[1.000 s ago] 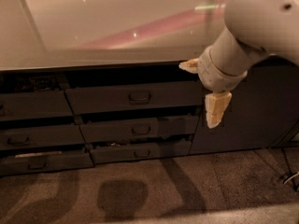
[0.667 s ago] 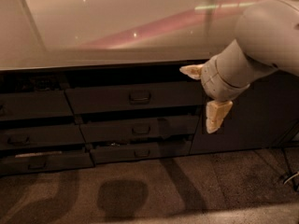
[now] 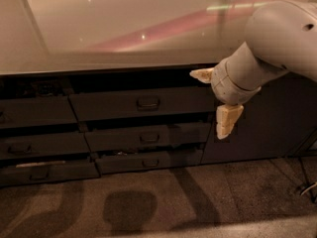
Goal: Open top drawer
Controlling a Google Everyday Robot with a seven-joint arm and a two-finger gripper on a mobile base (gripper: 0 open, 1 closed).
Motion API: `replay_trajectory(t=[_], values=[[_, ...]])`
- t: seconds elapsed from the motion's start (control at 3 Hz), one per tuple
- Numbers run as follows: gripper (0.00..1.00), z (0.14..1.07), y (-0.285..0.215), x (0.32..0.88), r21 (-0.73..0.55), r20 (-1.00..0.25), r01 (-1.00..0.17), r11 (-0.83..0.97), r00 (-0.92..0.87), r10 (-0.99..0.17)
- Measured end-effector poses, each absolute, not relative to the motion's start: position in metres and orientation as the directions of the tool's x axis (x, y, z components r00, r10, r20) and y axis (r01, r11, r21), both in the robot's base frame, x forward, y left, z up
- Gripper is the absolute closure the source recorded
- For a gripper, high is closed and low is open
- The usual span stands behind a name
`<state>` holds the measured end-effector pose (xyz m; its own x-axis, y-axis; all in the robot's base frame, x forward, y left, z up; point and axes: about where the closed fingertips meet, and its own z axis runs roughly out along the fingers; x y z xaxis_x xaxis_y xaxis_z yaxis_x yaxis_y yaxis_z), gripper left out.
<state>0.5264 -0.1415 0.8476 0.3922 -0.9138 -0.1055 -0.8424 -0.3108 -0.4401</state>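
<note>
Beneath pale desk [image 3: 99, 33], beside top drawer [image 3: 104, 105]: gripper [image 3: 209, 104] spread wide, empty. Shift across to loop handle [image 3: 147, 103], straddle it squarely, close firmly, pull straight outward.

- Bench [image 3: 124, 29]: pale top, smooth and glossy, throwing back streaks of light.
- Top drawer [image 3: 114, 105]: dark grey front, smooth and matt.
- Tool [image 3: 208, 103], in front of that drawer's right end: cream fingers [image 3: 228, 120], matt, plastic-looking.
- Arm [image 3: 277, 38]: pale grey shell, smooth plastic with a soft sheen.
- Floor [image 3: 148, 207], near: rough, speckled, matt.
</note>
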Motion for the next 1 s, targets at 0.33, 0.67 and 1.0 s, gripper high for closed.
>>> replay_trajectory(t=[0.33, 0.67, 1.0], values=[[0.00, 0.819, -0.162, 0.563, -0.400, -0.100, -0.872, -0.282, 0.348, -0.932], [0.00, 0.791, -0.180, 0.593, -0.364, -0.112, -0.895, -0.257, 0.317, -0.942], [0.00, 0.768, -0.191, 0.620, -0.336, -0.129, -0.904, -0.262, 0.320, -0.939]])
